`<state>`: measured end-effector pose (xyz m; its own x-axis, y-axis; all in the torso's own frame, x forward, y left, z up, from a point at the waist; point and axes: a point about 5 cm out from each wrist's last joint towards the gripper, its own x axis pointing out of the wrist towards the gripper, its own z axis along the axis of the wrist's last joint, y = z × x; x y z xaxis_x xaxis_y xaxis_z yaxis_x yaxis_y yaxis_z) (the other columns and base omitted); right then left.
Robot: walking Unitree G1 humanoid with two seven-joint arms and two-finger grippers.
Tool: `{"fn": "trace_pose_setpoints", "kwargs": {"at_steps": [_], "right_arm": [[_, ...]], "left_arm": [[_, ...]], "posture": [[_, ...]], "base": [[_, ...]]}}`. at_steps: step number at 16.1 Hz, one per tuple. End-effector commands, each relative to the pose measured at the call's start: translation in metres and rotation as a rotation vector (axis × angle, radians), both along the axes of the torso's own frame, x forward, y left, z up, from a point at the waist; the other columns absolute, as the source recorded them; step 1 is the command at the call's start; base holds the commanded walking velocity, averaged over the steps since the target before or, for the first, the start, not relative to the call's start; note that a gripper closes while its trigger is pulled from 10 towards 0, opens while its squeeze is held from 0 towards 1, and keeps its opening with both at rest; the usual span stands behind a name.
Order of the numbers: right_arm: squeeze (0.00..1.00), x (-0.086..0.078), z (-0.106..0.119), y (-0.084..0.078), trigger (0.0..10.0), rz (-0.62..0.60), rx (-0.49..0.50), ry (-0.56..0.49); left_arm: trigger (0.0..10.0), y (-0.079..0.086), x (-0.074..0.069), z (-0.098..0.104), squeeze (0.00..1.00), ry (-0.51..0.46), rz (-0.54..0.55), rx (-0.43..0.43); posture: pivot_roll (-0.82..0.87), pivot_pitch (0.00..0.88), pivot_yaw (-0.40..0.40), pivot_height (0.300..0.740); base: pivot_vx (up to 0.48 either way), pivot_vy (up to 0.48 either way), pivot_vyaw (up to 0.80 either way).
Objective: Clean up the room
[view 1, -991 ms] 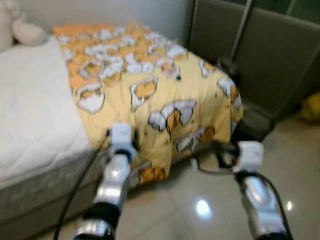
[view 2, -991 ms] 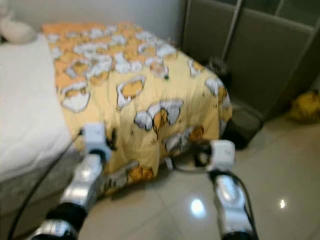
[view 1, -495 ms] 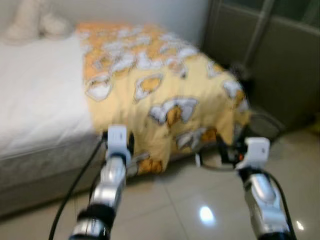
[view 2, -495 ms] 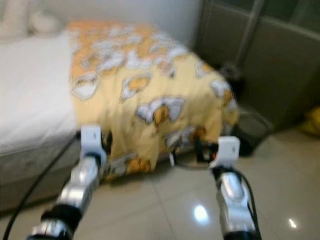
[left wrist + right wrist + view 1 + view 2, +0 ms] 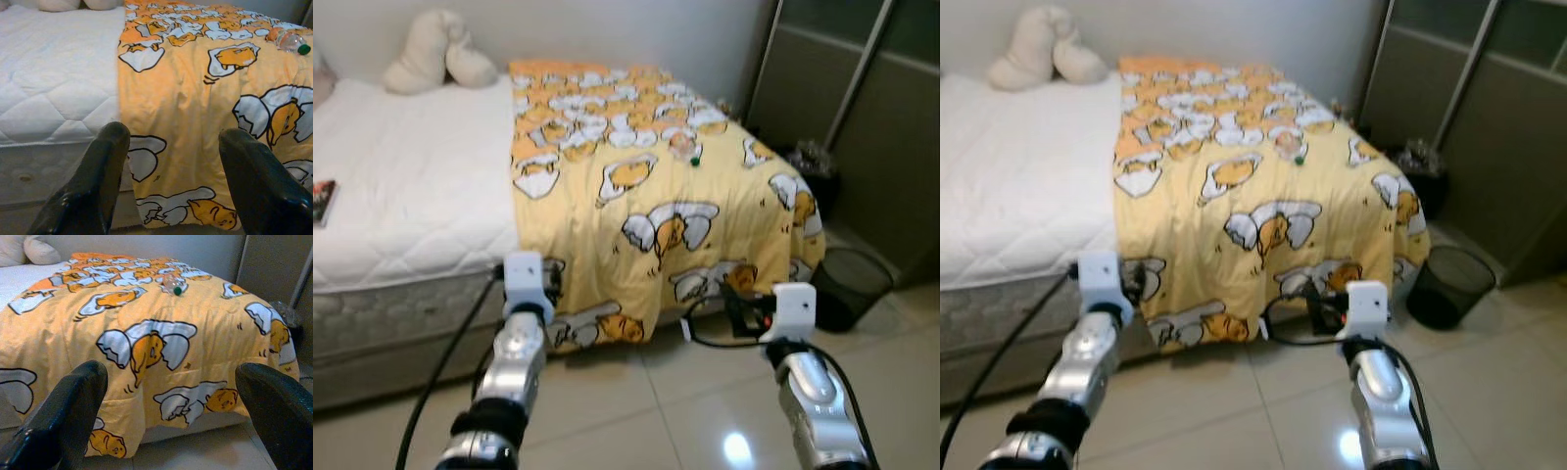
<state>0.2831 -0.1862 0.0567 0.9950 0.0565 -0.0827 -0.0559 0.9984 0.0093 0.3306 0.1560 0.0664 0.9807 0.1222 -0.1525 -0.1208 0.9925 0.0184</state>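
Both grippers hang over the tiled floor [image 5: 636, 411] short of the bed [image 5: 411, 196], fingers spread wide and holding nothing: the left gripper [image 5: 171, 181] at about seven o'clock in the head view, the right gripper [image 5: 171, 416] at about five. They are likely held forward and ready because nothing is yet within reach. A clear plastic bottle [image 5: 685, 149] with a green cap lies on its side on the yellow cartoon blanket [image 5: 646, 196], toward one o'clock, probably the stray thing to clear. A black wire bin [image 5: 1449, 284] stands on the floor at three o'clock, near the bed's corner, a likely place for it. A cream pillow [image 5: 435, 54] sits at eleven o'clock.
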Motion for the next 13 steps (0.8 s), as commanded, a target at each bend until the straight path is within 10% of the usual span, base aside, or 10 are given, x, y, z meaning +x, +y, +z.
{"fn": "trace_pose_setpoints", "kwargs": {"at_steps": [1, 13], "right_arm": [[0.0, 0.002, 0.005, 0.002, 10.0, 0.001, -0.01, -0.012], [0.0, 0.014, 0.016, -0.008, 10.0, 0.016, 0.019, -0.04]], "left_arm": [[10.0, -0.004, 0.004, 0.004, 0.0, -0.01, -0.008, -0.004], [10.0, -0.026, 0.014, 0.018, 0.0, -0.048, -0.008, -0.079]], "posture": [[0.12, 0.0, -0.011, 0.74], [0.14, 0.0, -0.024, 0.74]], "base": [[0.439, 0.0, 0.0], [0.446, 0.0, 0.0]]}}
